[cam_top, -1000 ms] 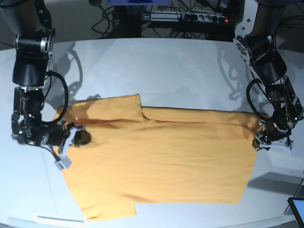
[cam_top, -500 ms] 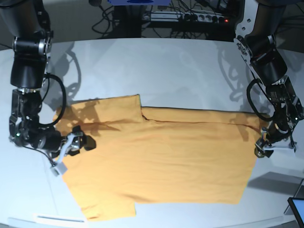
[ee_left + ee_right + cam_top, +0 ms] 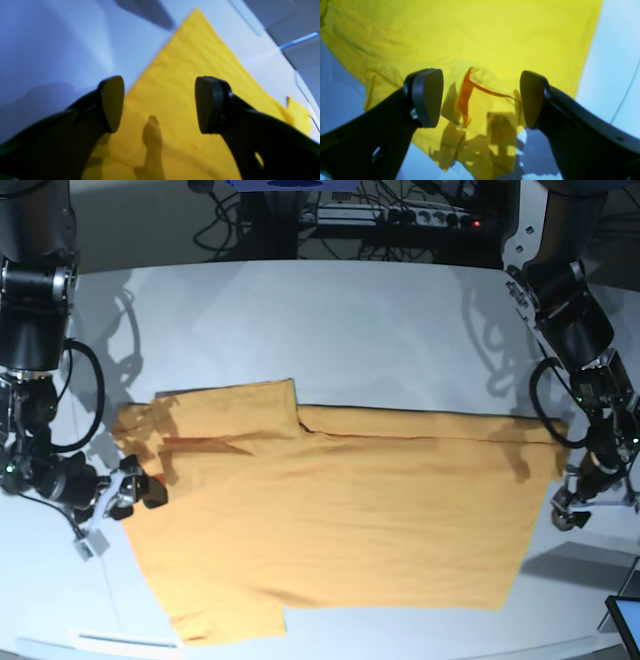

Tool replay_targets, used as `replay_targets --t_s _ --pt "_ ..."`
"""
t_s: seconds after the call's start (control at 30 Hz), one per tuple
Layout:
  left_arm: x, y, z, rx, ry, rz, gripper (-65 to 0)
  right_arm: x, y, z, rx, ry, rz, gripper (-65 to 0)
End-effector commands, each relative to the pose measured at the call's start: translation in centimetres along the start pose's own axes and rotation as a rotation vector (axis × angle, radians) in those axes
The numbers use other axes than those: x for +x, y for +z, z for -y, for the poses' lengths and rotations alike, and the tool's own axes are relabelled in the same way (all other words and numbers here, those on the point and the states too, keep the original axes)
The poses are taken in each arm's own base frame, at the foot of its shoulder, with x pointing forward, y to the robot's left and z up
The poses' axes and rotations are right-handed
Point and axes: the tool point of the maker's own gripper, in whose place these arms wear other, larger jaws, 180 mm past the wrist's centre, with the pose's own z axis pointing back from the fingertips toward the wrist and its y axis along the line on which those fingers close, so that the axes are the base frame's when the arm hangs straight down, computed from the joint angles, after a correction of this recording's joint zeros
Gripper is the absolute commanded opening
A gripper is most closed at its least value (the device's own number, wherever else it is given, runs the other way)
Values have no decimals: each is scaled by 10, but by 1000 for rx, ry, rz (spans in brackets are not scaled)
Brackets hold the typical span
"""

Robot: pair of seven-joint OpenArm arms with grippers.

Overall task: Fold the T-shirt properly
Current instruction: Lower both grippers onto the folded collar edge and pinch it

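The orange-yellow T-shirt (image 3: 340,520) lies flat on the white table (image 3: 330,330), its long side running left to right, with one sleeve folded over at the upper left. My right gripper (image 3: 135,492) hovers open at the shirt's left edge. In the right wrist view the right gripper (image 3: 480,97) is empty, and a creased fold of the T-shirt (image 3: 470,32) lies below its jaws. My left gripper (image 3: 566,510) is just off the shirt's right edge. In the left wrist view the left gripper (image 3: 160,103) is open and empty above the T-shirt (image 3: 180,75).
Cables and a power strip (image 3: 420,218) run behind the table's far edge. A dark screen corner (image 3: 625,620) shows at the lower right. A thin white strip (image 3: 120,640) lies by the front left edge.
Both grippers have opened and let go of the shirt. The right gripper drew back to the left, off the cloth. The left gripper moved right and toward the front, past the shirt's edge.
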Motion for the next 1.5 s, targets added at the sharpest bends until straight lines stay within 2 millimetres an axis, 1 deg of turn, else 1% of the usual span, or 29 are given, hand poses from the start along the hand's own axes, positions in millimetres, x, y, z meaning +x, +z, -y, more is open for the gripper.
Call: replay_targets --t_s 0.0,0.1,0.17,0.2,0.23,0.27,0.3,0.33,0.37,0.43,0.47,0.53,0.57,0.63,0.7,0.77,0.83,0.87,0.93,1.0,1.07,1.17,1.27,1.47 --pt "43 10 18 -50 -19 110 -215 27 10 3 -5 31 70 -192" --pt "52 15 27 -64 -40 137 -215 37 13 4 -11 41 85 -193" --pt "39 16 30 -65 -80 95 -223 37 13 4 -9 42 84 -196" --pt "33 17 34 -71 -110 76 -232 37 13 4 -9 42 84 -196" --pt "28 19 44 -83 -160 64 -250 37 13 3 -8 41 86 -197" --pt "21 22 53 -94 -222 57 -286 39 13 2 -7 46 89 -202" --pt "14 26 62 -108 -277 52 -341 41 14 -1 -7 58 96 -221" --pt "9 32 69 -121 -323 58 -422 45 15 -5 -4 77 105 -264" --pt "6 38 74 -132 -351 75 -501 44 14 -11 2 101 100 -319" --pt "-1 43 73 -137 -366 98 -613 44 11 -25 18 153 88 -434" --pt "-4 44 70 -135 -369 106 -650 41 8 -33 31 180 76 -492" --pt "-13 46 60 -123 -376 116 -650 35 4 -50 55 237 55 -631" --pt "-14 47 55 -110 -388 135 -650 32 3 -57 65 254 47 -650" --pt "-14 49 46 -67 -452 171 -650 31 0 -64 80 272 53 -635" --pt "-24 48 31 0 -537 171 -650 25 -4 -73 103 277 61 -647" --pt "-35 46 22 71 -632 165 -650 18 -10 -80 111 301 58 -649" --pt "-42 44 20 111 -689 157 -650 12 -19 -80 70 310 30 -649" --pt "-47 43 19 121 -695 150 -650 8 -23 -84 65 324 21 -649" --pt "-49 42 21 119 -692 147 -650 6 -32 -93 75 338 19 -649" --pt "-49 41 23 114 -692 148 -650 5 -37 -98 80 332 22 -649" --pt "-49 40 24 113 -689 149 -650 2 -41 -98 82 321 14 -649" --pt "-46 33 25 114 -675 144 -650 -3 -45 -92 75 301 -4 -649" --pt "-51 25 17 127 -658 113 -650 -1 -47 -89 74 284 14 -649" --pt "-49 14 17 129 -636 98 -650 -6 -53 -73 60 235 -4 -649"
